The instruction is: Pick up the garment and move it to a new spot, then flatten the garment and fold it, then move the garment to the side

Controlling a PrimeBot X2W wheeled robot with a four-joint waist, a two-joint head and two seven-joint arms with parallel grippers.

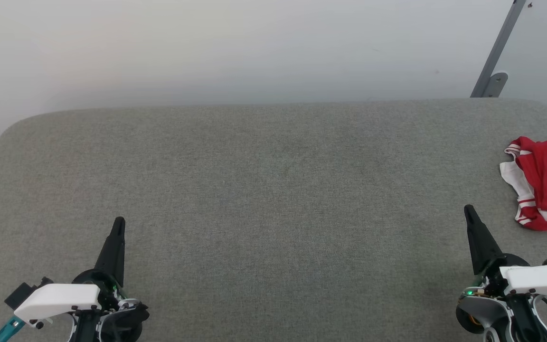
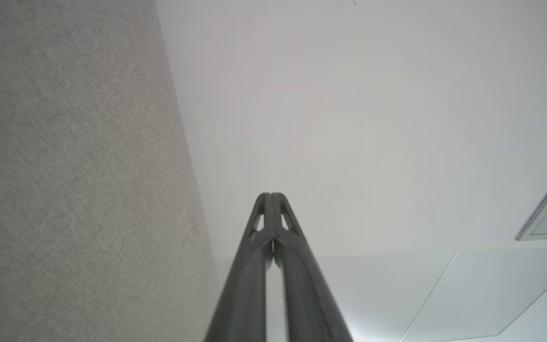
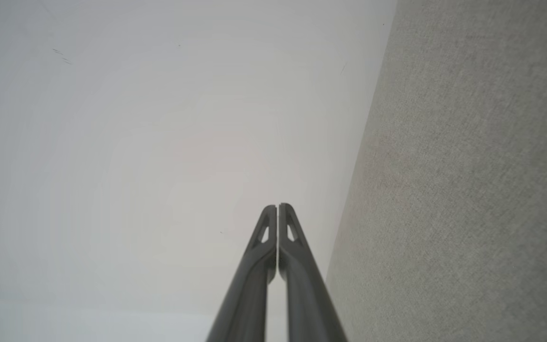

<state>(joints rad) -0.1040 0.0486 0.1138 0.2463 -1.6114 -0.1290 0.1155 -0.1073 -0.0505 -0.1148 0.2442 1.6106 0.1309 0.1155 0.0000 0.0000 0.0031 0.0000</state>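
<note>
The garment is a folded red cloth with white striped cuff ends, lying at the right edge of the grey table and partly cut off by the head view's border. My right gripper hovers just left of it and nearer to me, shut and empty, not touching the cloth. Far over at the lower left, my left gripper is shut on nothing. In the wrist views both the left gripper and the right gripper have their fingers pressed together against the pale wall.
A white wall runs behind the table's rounded far edge. A grey metal bracket leans on the wall at the back right. The grey felt surface stretches wide between the two grippers.
</note>
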